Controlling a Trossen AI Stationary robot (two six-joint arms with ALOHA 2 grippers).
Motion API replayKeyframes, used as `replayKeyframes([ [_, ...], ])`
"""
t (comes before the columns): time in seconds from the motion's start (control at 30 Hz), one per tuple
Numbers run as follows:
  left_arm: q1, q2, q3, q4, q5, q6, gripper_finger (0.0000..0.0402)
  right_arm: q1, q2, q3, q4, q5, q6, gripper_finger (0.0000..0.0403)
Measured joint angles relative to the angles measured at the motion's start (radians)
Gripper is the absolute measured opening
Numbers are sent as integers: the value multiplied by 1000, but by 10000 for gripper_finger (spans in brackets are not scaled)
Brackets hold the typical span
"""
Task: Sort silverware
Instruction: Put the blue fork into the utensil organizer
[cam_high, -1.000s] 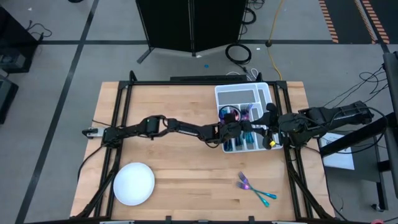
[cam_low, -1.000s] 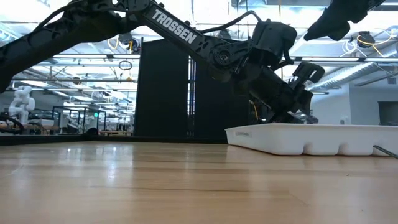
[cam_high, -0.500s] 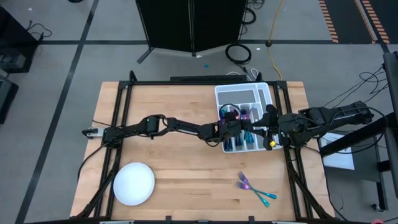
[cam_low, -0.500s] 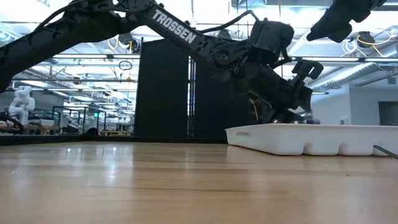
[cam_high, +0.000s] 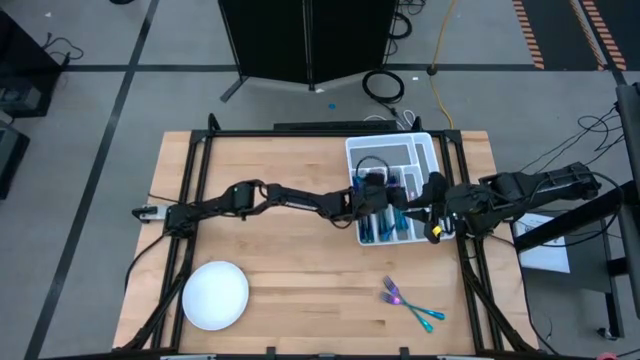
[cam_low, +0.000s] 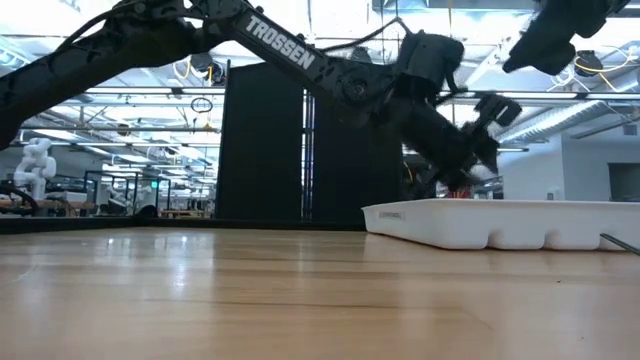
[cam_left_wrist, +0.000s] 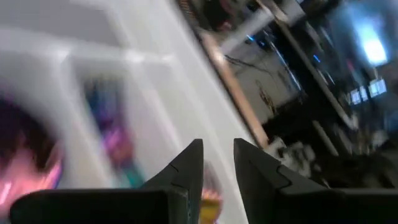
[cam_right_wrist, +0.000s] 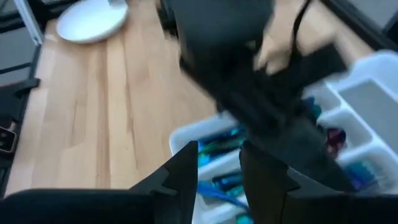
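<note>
A white divided tray (cam_high: 352, 150) stands at the table's far right. Iridescent silverware (cam_high: 385, 228) lies in its compartments, teal and blue in the near ones and pink and purple (cam_left_wrist: 115, 140) farther in. Two more pieces lie near the right near corner: a purple fork (cam_high: 392, 293) and a teal-handled piece (cam_high: 428, 317). My left gripper (cam_high: 382, 190) hovers above the tray's middle, fingers narrowly open (cam_left_wrist: 217, 152), with nothing between them. My right gripper (cam_high: 430, 205) hangs over the tray's right rim, also narrowly open (cam_right_wrist: 219, 155) and holding nothing.
A round white plate (cam_high: 215, 295) sits near the table's left near corner. The left arm stretches across the table's middle toward the tray (cam_low: 480, 222). Bare wood lies between plate and loose pieces. Black frame rails run along the table's edges.
My left gripper has risen from the tray and moved toward the table's far edge, tipping its fingers more level. Its view is blurred with motion. The silverware on the table has stayed put.
</note>
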Motion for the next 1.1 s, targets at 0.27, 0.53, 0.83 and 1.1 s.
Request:
replayKeyframes([
  [0.27, 0, -140, -1, -188, 145, 562, 89, 12, -2, 2, -68, -25, 78, 104],
  [0.53, -11, -229, -1, -600, 229, 769, 89, 48, -41, 0, -6, 150, 21, 104],
  [0.83, -47, -231, -2, -623, 251, 800, 89, 51, -117, 1, -140, 228, 145, 104],
  [1.1, -102, -143, -2, -447, 253, 862, 89, 51, -118, 1, -260, 324, 326, 105],
])
